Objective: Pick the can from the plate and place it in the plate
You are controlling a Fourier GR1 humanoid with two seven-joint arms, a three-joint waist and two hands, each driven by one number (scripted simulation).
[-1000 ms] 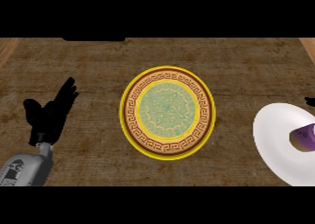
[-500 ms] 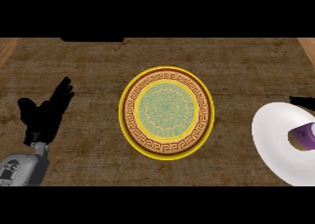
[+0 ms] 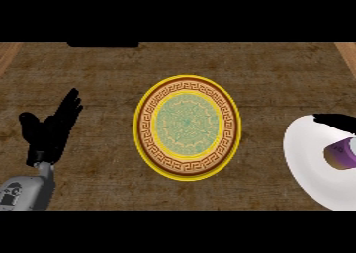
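**Can on the white plate, patterned plate empty**

The purple can (image 3: pixel 346 154) stands upright in the white plate (image 3: pixel 312 168) at the view's right edge — its pale grey top shows at the right. Dark fingers (image 3: pixel 340 121) of the right hand (image 3: pixel 349 123) show just above the can at the plate's upper rim; whether they are spread or curled cannot be told. The yellow-rimmed patterned plate (image 3: pixel 187 127) sits mid-table, holding nothing. Bare wooden table (image 3: pixel 101 79) lies between it and the left hand (image 3: pixel 49 131), whose fingers are straight and spread, pointing up — resting. No writing is legible.
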